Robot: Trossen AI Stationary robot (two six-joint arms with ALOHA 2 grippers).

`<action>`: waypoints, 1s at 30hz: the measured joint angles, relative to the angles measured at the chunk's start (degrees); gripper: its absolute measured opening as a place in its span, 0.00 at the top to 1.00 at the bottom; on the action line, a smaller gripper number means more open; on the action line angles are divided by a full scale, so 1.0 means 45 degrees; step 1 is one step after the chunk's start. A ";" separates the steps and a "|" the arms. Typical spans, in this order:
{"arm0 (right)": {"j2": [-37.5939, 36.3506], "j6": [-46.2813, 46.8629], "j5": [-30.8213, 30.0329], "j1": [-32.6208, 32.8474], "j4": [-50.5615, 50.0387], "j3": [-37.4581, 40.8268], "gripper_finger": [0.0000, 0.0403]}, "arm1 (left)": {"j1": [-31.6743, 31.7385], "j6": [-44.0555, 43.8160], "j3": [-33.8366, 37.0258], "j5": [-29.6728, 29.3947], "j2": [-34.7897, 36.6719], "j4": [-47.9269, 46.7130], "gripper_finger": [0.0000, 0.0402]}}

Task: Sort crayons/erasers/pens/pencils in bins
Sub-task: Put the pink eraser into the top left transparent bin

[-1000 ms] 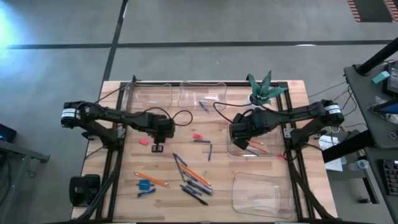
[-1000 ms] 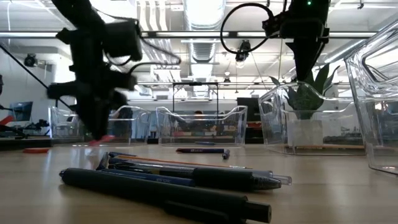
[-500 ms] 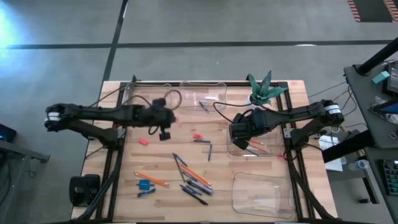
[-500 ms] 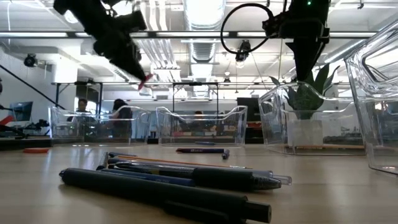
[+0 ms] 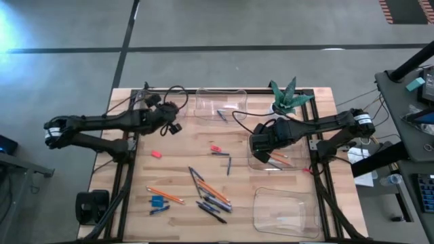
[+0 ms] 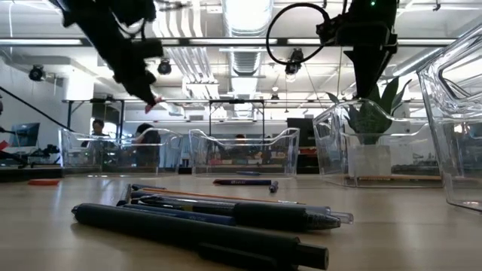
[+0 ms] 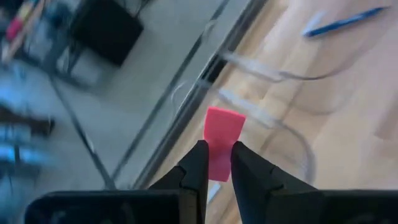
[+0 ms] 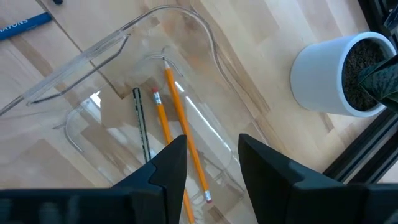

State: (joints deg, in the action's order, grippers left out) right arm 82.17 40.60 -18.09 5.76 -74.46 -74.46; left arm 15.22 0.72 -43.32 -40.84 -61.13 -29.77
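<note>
High view: left hand carried pink eraser up to back-left bin.

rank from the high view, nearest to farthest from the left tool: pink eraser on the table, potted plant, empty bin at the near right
1. pink eraser, just below the left tool.
2. potted plant, far edge, right of centre.
3. empty bin, near right corner.
</note>
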 joint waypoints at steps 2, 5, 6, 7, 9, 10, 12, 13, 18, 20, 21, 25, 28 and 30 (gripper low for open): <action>0.0000 0.0118 0.0000 0.0000 0.0000 0.0000 0.67 | 0.0477 -0.1099 0.0164 0.0016 -0.0381 -0.0090 0.89; 0.0000 0.0178 0.0000 0.0000 -0.0002 0.0000 0.67 | 0.1018 -0.2432 0.0294 0.0287 -0.1036 -0.0097 0.89; 0.0000 0.0180 0.0005 0.0000 0.0000 0.0000 0.67 | 0.1167 -0.2717 0.0303 0.0357 -0.1256 -0.0131 0.89; 0.0000 0.0185 0.0000 0.0000 0.0000 0.0000 0.67 | 0.1284 -0.2925 0.0303 0.0454 -0.1472 -0.0103 0.89; 0.0000 0.0191 0.0001 0.0000 0.0000 0.0000 0.67 | 0.1486 -0.3096 0.0298 0.0659 -0.1920 -0.0093 0.89; 0.0000 0.0208 0.0002 0.0000 0.0000 0.0000 0.67 | 0.1550 -0.3101 0.0298 0.0676 -0.2129 -0.0100 0.89; 0.0000 0.0219 0.0000 0.0000 0.0000 0.0000 0.67 | 0.1623 -0.3110 0.0286 0.0683 -0.2509 -0.0091 0.89; 0.0000 0.0220 0.0000 0.0000 0.0000 0.0000 0.67 | 0.1633 -0.3119 0.0289 0.0685 -0.2683 -0.0095 0.89; 0.0000 0.0319 0.0004 0.0000 0.0006 0.0000 0.67 | 0.1629 -0.3134 0.0289 0.0857 -0.3278 -0.0092 0.89; 0.0000 0.0345 0.0000 0.0000 0.0005 0.0000 0.67 | 0.1629 -0.3141 0.0289 0.0838 -0.3393 -0.0090 0.89; 0.0000 0.0345 0.0000 0.0000 0.0005 0.0000 0.68 | 0.1629 -0.3253 0.0283 0.0738 -0.3423 -0.0087 0.89; 0.0000 0.0345 0.0000 0.0000 0.0015 0.0000 0.68 | 0.1634 -0.3858 0.0250 0.0480 -0.3435 -0.0001 0.87; 0.0000 0.0336 0.0000 0.0000 0.0024 0.0000 0.67 | 0.1639 -0.3853 0.0250 0.0649 -0.3401 0.0069 0.83; 0.0000 0.0336 0.0000 0.0000 0.0024 0.0000 0.66 | 0.1639 -0.3868 0.0250 0.0665 -0.3399 0.0070 0.78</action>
State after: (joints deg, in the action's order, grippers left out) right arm 82.17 42.11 -18.09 5.76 -74.35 -74.46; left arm 22.59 -16.69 -42.19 -37.85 -76.42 -29.45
